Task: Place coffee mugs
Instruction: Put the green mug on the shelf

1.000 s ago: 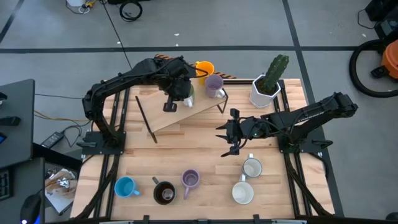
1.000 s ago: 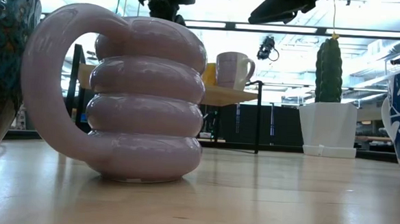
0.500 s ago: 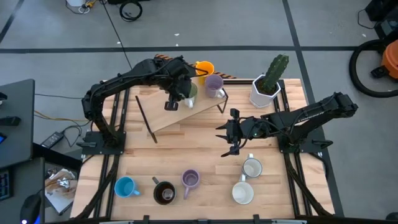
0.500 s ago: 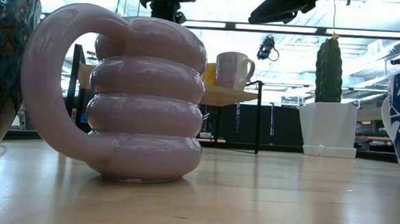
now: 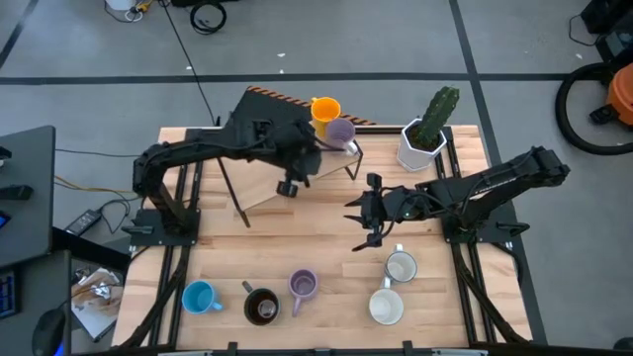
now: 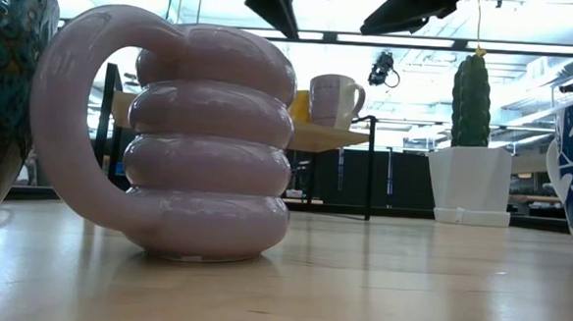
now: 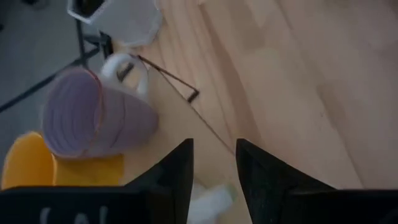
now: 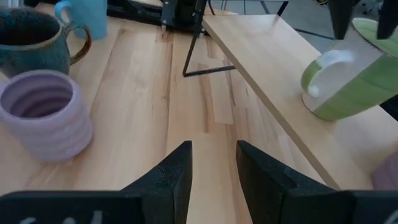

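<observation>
A wooden shelf board (image 5: 259,188) on thin black legs stands at the table's far side. On it stand an orange mug (image 5: 324,109), a lilac mug (image 5: 341,133) and a green mug (image 8: 348,84), which my left arm hides in the high view. My left gripper (image 7: 214,168) hovers open and empty above the board, just by the green mug's white handle (image 7: 210,200). Over the middle of the table, my right gripper (image 5: 356,220) hangs open and empty. On the near part of the table stand a blue (image 5: 201,297), a dark brown (image 5: 261,307), a ribbed lilac (image 5: 303,285) and two white mugs (image 5: 401,267).
A cactus in a white faceted pot (image 5: 420,146) stands at the far right, beside the shelf's right end. In the low view the ribbed lilac mug (image 6: 189,141) fills the foreground. Bare table lies between the shelf and the near row of mugs.
My left gripper has come away from the green mug, which stays standing on the shelf. It has swung along the shelf toward the table's right edge and turned as it went. My right arm has kept still.
</observation>
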Available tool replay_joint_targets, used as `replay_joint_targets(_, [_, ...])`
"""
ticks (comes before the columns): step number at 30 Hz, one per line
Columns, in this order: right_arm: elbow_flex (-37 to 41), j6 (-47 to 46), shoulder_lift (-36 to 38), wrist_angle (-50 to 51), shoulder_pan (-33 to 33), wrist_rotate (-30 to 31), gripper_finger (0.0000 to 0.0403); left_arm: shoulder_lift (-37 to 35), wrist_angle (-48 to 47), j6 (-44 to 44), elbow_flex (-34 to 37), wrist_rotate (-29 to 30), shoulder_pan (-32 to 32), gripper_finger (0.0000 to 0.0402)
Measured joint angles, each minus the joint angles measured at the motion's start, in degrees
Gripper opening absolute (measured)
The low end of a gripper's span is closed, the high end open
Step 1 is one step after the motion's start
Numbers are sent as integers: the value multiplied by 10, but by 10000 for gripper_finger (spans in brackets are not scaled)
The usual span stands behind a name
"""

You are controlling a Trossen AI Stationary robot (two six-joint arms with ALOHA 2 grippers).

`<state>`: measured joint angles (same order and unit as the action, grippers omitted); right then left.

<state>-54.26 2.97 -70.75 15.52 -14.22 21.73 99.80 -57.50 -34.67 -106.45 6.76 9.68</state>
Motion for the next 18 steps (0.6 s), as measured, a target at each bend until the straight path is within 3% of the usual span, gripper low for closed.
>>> replay_joint_targets(6, [0, -19, 40, 42, -24, 60, 130, 44, 12, 53, 0, 54, -3, 127])
replay_joint_targets(11, [0, -28, 55, 53, -43, 71, 130, 78, 0, 58, 0, 110, -12, 127])
replay_joint_targets(18, [0, -32, 55, 57, -52, 84, 130, 91, -48, 79, 0, 139, -30, 127])
